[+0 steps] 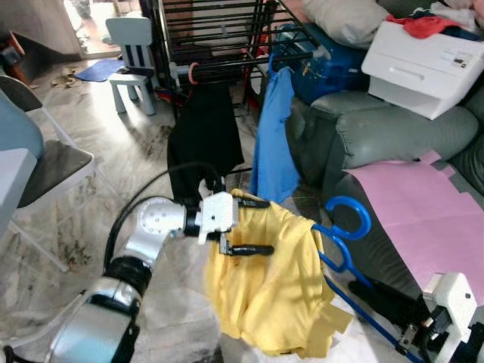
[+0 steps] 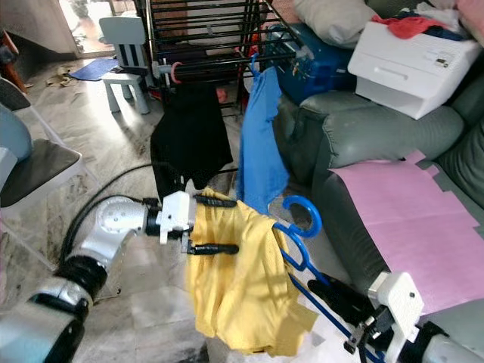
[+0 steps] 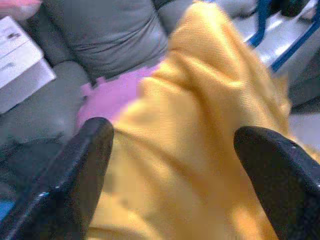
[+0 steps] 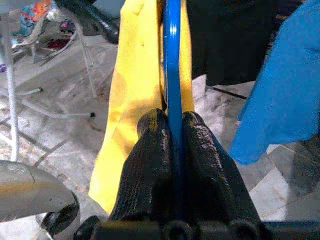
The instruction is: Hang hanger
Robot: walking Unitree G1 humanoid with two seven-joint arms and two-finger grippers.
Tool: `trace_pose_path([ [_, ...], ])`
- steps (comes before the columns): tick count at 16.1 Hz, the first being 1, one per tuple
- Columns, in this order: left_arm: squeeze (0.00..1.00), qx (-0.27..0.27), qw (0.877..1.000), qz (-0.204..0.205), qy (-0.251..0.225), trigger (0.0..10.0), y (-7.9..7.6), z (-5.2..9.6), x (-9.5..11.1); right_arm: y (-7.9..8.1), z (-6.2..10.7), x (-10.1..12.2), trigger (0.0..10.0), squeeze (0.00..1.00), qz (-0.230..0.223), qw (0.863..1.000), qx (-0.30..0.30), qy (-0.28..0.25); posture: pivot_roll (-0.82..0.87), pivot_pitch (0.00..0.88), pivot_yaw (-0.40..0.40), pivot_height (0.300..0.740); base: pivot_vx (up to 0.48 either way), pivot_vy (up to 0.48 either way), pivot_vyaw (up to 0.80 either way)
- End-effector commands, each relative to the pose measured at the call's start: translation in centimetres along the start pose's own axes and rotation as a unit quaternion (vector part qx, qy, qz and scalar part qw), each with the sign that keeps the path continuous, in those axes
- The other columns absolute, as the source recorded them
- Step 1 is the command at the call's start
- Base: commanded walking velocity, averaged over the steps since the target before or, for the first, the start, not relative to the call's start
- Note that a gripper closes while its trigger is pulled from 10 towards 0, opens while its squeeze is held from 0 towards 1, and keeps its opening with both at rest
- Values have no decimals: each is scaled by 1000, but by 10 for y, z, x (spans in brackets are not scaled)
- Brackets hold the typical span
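One blue hanger of smooth round tubing carries a soft, creased yellow shirt in the middle of the room. Its long axis runs from the right pincer at about 5 o'clock up toward 11 o'clock, and its open round hook curls upward at roughly 2 o'clock from the shirt. The right pincer is closed on the hanger's lower bar, its two ribbed black fingers pressed to either side of the tube. The left pincer reaches in from 9 o'clock at the shirt's upper edge, its two fingers spread apart with yellow cloth between them; I cannot tell whether they touch it.

Beyond, toward 12 o'clock, a black wire drying rack holds two hanging garments: one black, one blue. A grey leathery sofa at 2 o'clock bears a pink sheet and a white storage box. A small pale blue chair stands on the glossy marbled floor at 11 o'clock.
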State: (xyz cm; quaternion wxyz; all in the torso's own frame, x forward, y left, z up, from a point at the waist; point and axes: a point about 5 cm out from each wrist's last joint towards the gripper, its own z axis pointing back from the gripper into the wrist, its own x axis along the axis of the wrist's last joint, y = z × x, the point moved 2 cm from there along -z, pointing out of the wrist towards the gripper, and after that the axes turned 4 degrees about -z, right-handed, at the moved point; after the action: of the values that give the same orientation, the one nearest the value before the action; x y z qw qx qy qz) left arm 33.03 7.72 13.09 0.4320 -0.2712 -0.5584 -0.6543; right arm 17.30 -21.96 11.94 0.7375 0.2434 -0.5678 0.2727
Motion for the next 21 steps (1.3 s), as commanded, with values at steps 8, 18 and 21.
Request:
trace_pose_path([
  [8, 1000, -1, 998, -30, 62, 10000, 12, 9, -8, 9, 5, 20, 10000, 0, 24, 997, 71, -1, -7, 0, 16, 740, 0, 0, 0],
  [18, 0, -47, 994, -1, 94, 0, 14, 7, -12, 3, 10, 30, 10000, 0, 67, 993, 96, 32, -6, 0, 26, 740, 0, 0, 0],
  [21, 0, -23, 994, -11, 104, 0, 21, 5, -11, -3, 8, 34, 10000, 0, 94, 992, 82, 29, -7, 0, 27, 740, 0, 0, 0],
])
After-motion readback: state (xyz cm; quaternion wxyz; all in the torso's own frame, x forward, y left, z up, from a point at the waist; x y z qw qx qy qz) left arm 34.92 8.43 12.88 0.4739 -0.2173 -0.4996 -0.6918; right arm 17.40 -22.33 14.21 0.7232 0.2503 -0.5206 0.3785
